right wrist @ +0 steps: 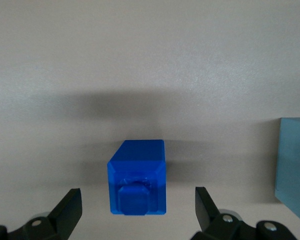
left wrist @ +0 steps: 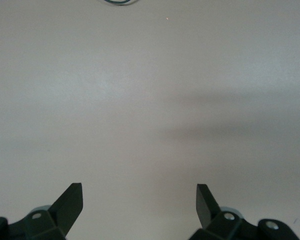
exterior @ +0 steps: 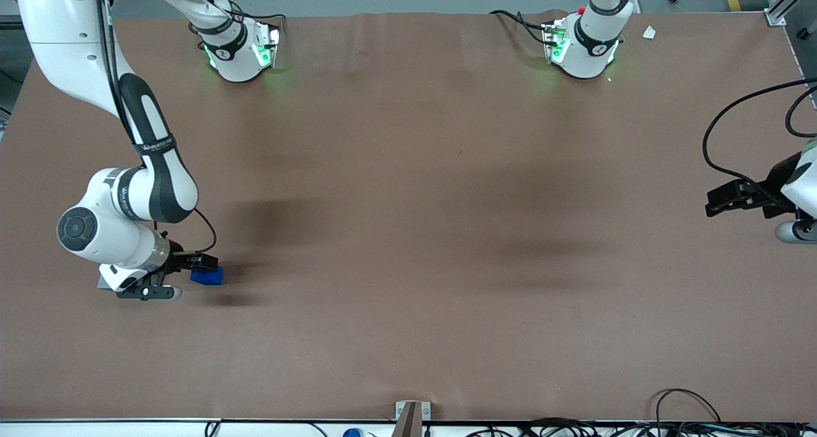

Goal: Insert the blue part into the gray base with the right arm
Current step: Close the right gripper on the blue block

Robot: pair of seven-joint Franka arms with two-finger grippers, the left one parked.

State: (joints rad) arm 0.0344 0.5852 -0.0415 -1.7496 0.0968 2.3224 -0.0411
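The blue part (exterior: 208, 276) lies on the brown table toward the working arm's end; its stepped face (right wrist: 138, 186) points at the wrist camera. My right gripper (exterior: 199, 266) hangs low over it and is open. The block lies between the fingertips (right wrist: 72, 201), with a gap to each. The gray base (right wrist: 295, 165) stands beside the blue part, apart from it. In the front view only a gray sliver of the base (exterior: 101, 283) shows from under my wrist.
The parked arm's gripper (exterior: 734, 198) hovers at the other end of the table with a looping black cable (exterior: 721, 137). Two arm bases (exterior: 239, 51) stand at the table edge farthest from the front camera. A metal bracket (exterior: 412, 413) and cables sit at the near edge.
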